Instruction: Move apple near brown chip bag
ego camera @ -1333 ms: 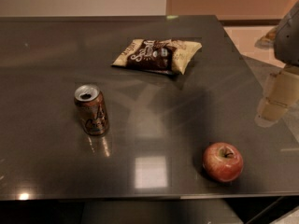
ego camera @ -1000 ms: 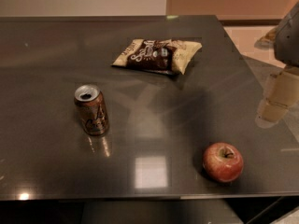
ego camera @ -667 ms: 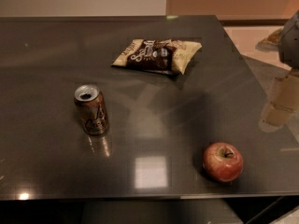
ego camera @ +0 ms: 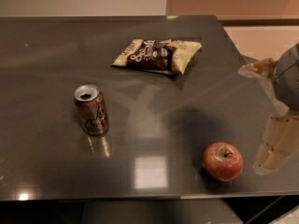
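Leftward stands a can (ego camera: 91, 110), apart from apple (ego camera: 222, 161) and chip bag (ego camera: 156, 55); tool (ego camera: 278, 146) rightmost, grip unclear

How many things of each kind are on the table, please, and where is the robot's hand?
apple: 1
brown chip bag: 1
drink can: 1
Total: 3
The hand is at the right edge of the view, to the right of the apple and not touching it.

Hand (ego camera: 279, 143) at rt edge: cream, blocky (grey rounded arm (ego camera: 289, 76) above).
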Controlling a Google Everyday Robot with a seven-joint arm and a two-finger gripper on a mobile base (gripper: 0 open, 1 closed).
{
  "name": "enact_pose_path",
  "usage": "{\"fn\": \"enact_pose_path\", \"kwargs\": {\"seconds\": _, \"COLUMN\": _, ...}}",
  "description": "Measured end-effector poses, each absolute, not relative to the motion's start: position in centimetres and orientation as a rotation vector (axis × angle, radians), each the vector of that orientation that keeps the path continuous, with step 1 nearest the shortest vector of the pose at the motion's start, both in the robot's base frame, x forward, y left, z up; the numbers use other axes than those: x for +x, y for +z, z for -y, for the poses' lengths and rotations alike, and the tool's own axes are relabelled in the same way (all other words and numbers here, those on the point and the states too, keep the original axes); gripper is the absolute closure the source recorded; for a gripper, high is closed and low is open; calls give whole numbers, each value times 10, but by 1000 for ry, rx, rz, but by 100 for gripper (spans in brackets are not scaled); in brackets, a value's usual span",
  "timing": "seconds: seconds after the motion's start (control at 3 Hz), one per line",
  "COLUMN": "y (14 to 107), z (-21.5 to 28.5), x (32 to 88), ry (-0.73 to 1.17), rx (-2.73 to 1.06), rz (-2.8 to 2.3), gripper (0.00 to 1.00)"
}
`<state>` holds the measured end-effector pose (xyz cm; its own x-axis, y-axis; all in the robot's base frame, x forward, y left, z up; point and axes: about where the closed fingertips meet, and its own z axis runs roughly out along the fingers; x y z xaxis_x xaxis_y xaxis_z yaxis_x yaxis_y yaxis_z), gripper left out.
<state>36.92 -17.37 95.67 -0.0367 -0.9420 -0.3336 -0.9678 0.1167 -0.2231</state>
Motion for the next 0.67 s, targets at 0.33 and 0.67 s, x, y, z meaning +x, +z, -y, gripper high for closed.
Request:
{"fn": "enact_pose_path", "kwargs": {"seconds": 0.33, "y": 931, "z": 158, "x": 350, "ry": 145, "rx": -1909, "rz": -1965, "gripper": 0}}
{"fn": "enact_pose_path", "kwargs": {"seconds": 0.67, "y": 907, "z": 150, "x": 340, "ry": 187, "rx": -1944, "rz": -1945, "gripper": 0}}
